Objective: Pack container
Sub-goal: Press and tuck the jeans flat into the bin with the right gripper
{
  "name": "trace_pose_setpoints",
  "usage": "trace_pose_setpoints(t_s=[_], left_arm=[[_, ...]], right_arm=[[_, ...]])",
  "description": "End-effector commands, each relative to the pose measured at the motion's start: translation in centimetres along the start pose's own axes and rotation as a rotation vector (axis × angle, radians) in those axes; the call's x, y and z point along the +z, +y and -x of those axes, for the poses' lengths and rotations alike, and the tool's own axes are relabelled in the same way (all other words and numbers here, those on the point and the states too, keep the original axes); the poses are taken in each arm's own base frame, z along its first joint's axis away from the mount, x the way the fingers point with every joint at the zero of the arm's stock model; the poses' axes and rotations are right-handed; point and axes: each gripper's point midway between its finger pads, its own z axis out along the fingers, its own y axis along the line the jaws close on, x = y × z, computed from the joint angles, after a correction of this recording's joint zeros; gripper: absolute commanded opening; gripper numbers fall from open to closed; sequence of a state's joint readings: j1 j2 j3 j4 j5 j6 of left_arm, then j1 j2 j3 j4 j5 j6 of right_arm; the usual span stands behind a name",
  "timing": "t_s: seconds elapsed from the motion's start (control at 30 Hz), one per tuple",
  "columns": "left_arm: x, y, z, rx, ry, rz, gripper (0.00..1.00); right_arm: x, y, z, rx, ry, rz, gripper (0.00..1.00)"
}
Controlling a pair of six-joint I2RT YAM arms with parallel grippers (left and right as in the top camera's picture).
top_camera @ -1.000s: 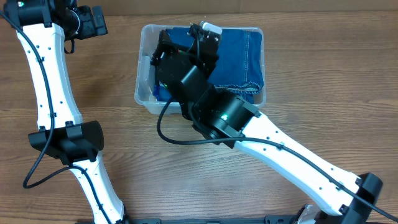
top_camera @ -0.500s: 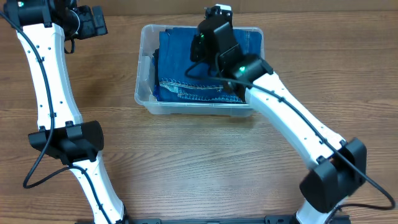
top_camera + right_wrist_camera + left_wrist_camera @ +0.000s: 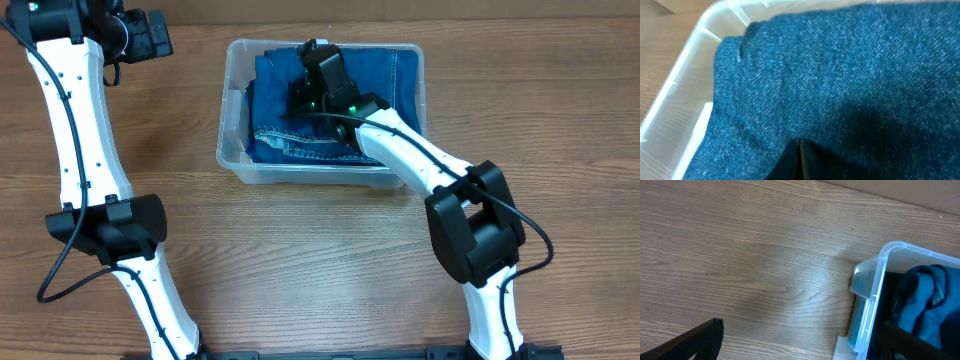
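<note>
The clear plastic container (image 3: 232,150) stands at the back middle of the table, and folded blue jeans (image 3: 300,135) fill it. My right gripper (image 3: 308,55) reaches into the container's far side. Its jaws are shut tight together with nothing between them, the tips resting on the denim (image 3: 840,75) in the right wrist view (image 3: 799,150). The container's white rim (image 3: 685,65) runs along the left of that view. My left gripper (image 3: 148,35) hangs open at the back left, apart from the container. In the left wrist view (image 3: 800,347) it holds nothing, and the container's corner (image 3: 875,280) shows at the right.
The right arm's elbow (image 3: 475,225) stands over the wood in front of the container's right end. The left arm (image 3: 85,130) runs along the table's left side. Bare wood (image 3: 740,255) lies left of the container.
The right arm came down from above the container and now reaches onto the jeans, and its jaws went from open to shut. The left arm has not moved.
</note>
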State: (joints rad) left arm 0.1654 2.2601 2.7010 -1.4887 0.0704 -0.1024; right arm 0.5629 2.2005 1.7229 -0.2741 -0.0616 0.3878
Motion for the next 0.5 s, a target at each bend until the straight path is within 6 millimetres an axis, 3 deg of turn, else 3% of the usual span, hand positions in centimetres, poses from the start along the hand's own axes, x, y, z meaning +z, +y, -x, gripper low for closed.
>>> trace_pose_setpoints(t_s=[0.0, 0.2, 0.33, 0.4, 0.47], left_arm=[[-0.2, -0.3, 0.2, -0.007, -0.009, -0.007, 1.0], [-0.2, -0.3, 0.2, -0.007, -0.009, -0.007, 1.0], [-0.2, -0.3, 0.2, -0.007, -0.009, -0.007, 1.0], [-0.2, -0.3, 0.2, -0.007, -0.009, -0.007, 1.0], [-0.2, -0.3, 0.2, -0.007, -0.009, -0.007, 1.0]], right_arm=[[3.7, -1.9, -6.3, -0.016, 0.165, -0.028, 0.04], [1.9, -0.5, -3.4, -0.012, 0.138, -0.016, 0.04], [-3.4, 2.0, 2.9, -0.01, 0.055, 0.005, 0.04], [-6.0, 1.0, 5.5, 0.004, 0.004, -0.041, 0.04], [-7.1, -2.0, 6.6, 0.028, -0.015, -0.133, 0.04]])
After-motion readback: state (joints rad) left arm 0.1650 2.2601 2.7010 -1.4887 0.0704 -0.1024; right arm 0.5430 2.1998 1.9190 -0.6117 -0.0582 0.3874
